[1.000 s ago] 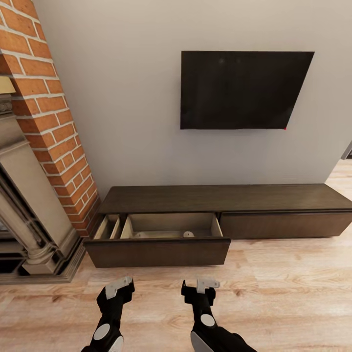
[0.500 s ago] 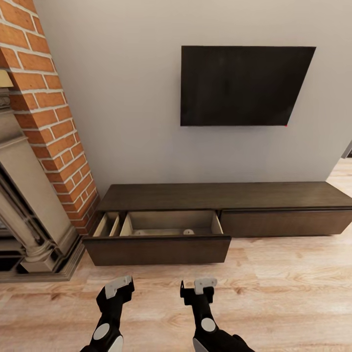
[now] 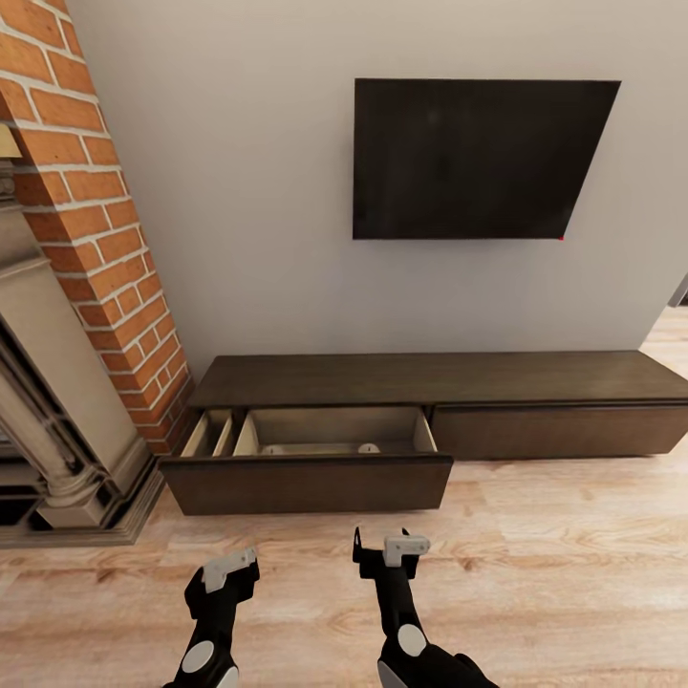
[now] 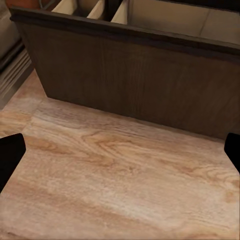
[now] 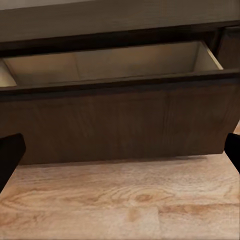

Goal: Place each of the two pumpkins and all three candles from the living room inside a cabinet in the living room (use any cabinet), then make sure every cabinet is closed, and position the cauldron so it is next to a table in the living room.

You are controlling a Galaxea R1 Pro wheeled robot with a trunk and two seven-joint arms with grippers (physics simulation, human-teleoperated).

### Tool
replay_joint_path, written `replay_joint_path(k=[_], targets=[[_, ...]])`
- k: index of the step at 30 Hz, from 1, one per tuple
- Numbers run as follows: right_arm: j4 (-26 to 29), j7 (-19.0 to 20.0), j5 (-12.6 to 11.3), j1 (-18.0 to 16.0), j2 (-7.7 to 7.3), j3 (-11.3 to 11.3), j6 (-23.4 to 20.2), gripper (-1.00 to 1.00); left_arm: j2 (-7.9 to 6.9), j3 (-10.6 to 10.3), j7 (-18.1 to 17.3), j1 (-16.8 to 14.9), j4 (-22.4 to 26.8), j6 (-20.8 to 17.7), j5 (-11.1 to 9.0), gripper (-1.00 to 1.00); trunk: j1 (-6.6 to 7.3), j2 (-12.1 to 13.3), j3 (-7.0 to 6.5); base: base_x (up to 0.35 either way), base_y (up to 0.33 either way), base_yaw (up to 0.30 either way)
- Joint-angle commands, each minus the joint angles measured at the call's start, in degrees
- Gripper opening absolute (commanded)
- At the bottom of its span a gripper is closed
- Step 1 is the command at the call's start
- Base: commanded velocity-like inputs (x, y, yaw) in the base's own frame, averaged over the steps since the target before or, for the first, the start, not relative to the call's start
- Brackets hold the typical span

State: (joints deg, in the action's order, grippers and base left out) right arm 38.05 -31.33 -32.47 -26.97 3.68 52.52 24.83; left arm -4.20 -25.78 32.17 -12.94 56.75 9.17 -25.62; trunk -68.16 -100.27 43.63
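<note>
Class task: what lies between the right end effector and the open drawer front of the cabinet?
Bare wood floor only, between the right end effector and the cabinet drawer front; head view.

Cabinet (image 3: pixel 435 380): long, low, dark-brown wood, flat top, set against the wall on the wooden floor, its left end near the brick. Left drawer (image 3: pixel 306 483) stands pulled out; interior pale, with upright dividers at its left end. Two small pale rounded tops (image 3: pixel 368 447) show just above the drawer front; what they are cannot be determined. Right drawer front (image 3: pixel 559 430) sits flush, closed, handleless.
</note>
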Motion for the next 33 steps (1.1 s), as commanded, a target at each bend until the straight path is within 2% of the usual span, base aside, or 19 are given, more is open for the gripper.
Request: replay_joint_path(k=[1, 16, 23, 33], targets=[[0.0, -0.3, -0.5, -0.1, -0.05, 0.4, 0.4, 1.0, -0.06, -0.3, 0.4, -0.1, 0.0, 0.4, -0.5, 1.0, -0.22, -0.4, 0.23, 0.0, 0.0, 0.0], [-0.2, -0.1, -0.3, -0.1, -0.06, 0.4, 1.0, 1.0, -0.03, -0.3, 0.3, -0.1, -0.9, 0.5, -0.3, 1.0, -3.52, -6.5, 2.93, 0.0, 0.0, 0.0], [-0.2, 2.5, -0.5, -0.1, -0.28, 0.5, 3.1, 1.0, -0.02, -0.3, 0.3, -0.1, -1.3, 0.5, -0.3, 1.0, -5.05, -9.3, 4.18, 0.0, 0.0, 0.0], [-0.4, 2.9, -0.6, -0.1, -0.35, 0.5, 3.5, 1.0, -0.02, -0.3, 0.3, -0.2, -1.4, 0.8, -0.4, 1.0, -7.25, -13.3, 5.98, 0.0, 0.0, 0.0]])
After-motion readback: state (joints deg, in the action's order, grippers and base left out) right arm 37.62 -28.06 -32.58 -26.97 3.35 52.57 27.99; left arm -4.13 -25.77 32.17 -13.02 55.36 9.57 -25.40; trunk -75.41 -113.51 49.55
